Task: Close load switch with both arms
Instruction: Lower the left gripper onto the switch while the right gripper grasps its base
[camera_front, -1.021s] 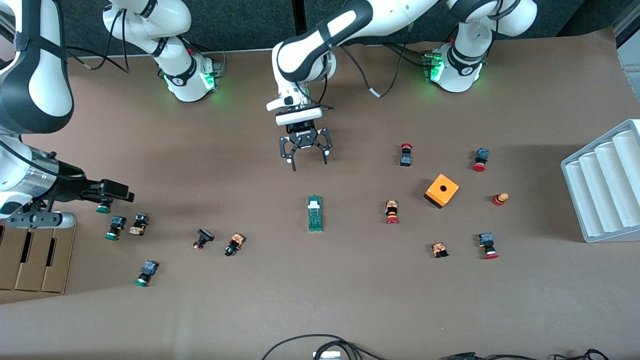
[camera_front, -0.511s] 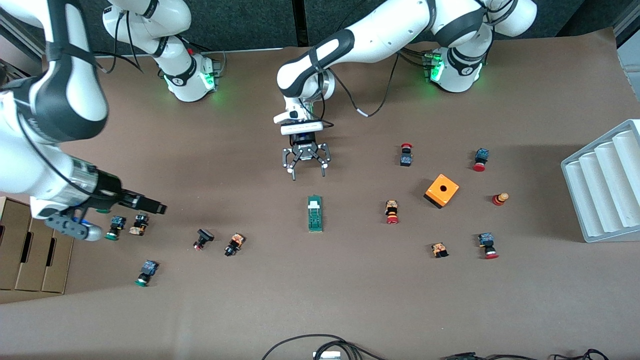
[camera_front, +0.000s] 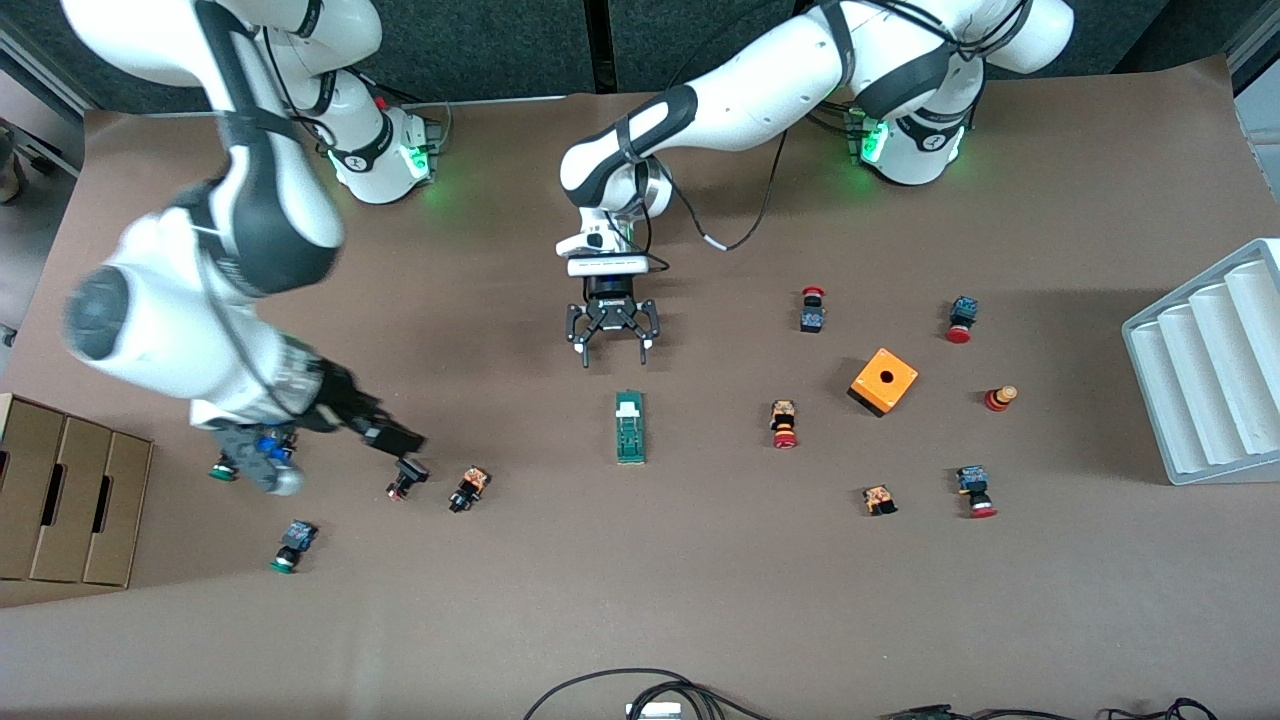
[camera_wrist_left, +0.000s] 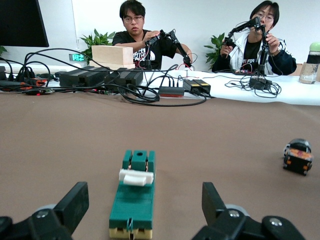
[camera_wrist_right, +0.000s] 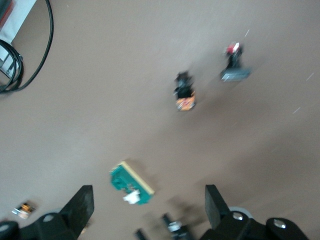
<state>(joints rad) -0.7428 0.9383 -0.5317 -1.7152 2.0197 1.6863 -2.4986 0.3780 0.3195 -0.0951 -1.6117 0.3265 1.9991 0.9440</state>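
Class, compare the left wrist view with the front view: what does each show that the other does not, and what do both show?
Only the left wrist view shows two people seated at a white bench strewn with cables.

Only the front view shows the orange cube, the white stepped tray, the cardboard boxes, and the right gripper, open, over the push-buttons near the right arm's end.

Both show the dark-green load switch lying on the brown table, and the open left gripper just short of its white slider end.
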